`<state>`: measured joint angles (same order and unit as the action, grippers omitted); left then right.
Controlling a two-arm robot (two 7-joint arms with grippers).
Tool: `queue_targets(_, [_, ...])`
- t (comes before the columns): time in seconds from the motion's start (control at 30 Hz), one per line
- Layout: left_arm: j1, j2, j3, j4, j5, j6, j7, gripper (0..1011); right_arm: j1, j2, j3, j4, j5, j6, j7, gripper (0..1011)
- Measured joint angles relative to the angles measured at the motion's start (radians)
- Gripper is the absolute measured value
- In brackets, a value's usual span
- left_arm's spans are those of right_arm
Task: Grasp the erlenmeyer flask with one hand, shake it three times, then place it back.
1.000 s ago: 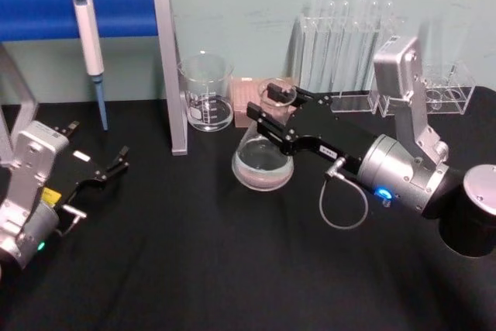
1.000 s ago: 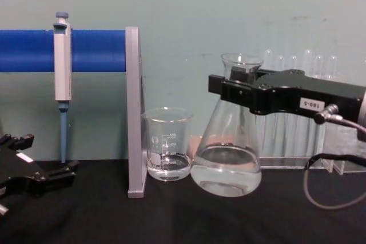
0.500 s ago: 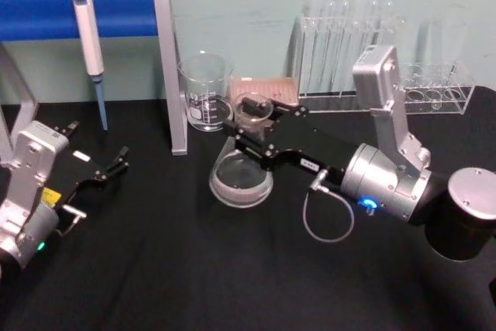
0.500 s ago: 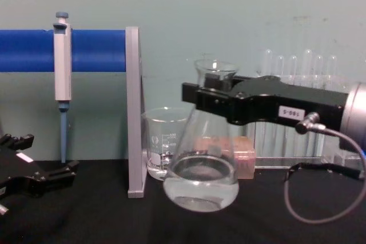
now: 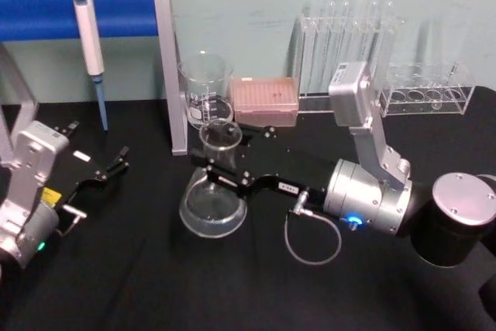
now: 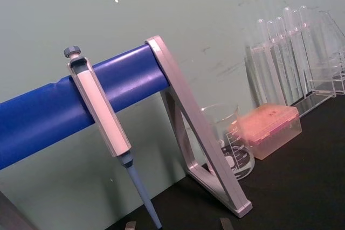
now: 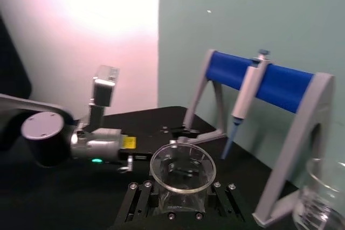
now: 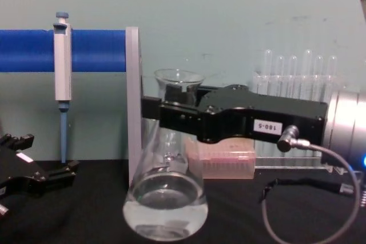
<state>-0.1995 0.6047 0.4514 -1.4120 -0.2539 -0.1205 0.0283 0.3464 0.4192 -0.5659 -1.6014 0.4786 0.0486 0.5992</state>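
inside the hand (image 8: 171,114), erlenmeyer flask (image 8: 166,201) neck

Your right arm reaches forward and across toward the left with its silver wrist (image 5: 364,195) roughly level. Your right gripper (image 5: 219,168) is clamped on the neck of the erlenmeyer flask (image 5: 211,208). Your left arm sits parked at the left, with the left gripper (image 5: 101,145) spread apart.

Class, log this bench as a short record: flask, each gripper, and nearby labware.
Erlenmeyer flask: upright, clear liquid inside, held by its neck
Right gripper: shut on the flask's neck
Left gripper: open, parked at the left
Behind flask: beaker, pink box, test tubes
Blue stand: pipette hangs on it
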Motion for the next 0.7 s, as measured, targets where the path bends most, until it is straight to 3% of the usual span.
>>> queue_targets(0.7, [0.000, 0.000, 0.000, 0.000, 0.000, 0.000, 0.000, 1001, 0.036, 0.033, -0.077, -0.004, 0.047, -0.024, 0.082, 449])
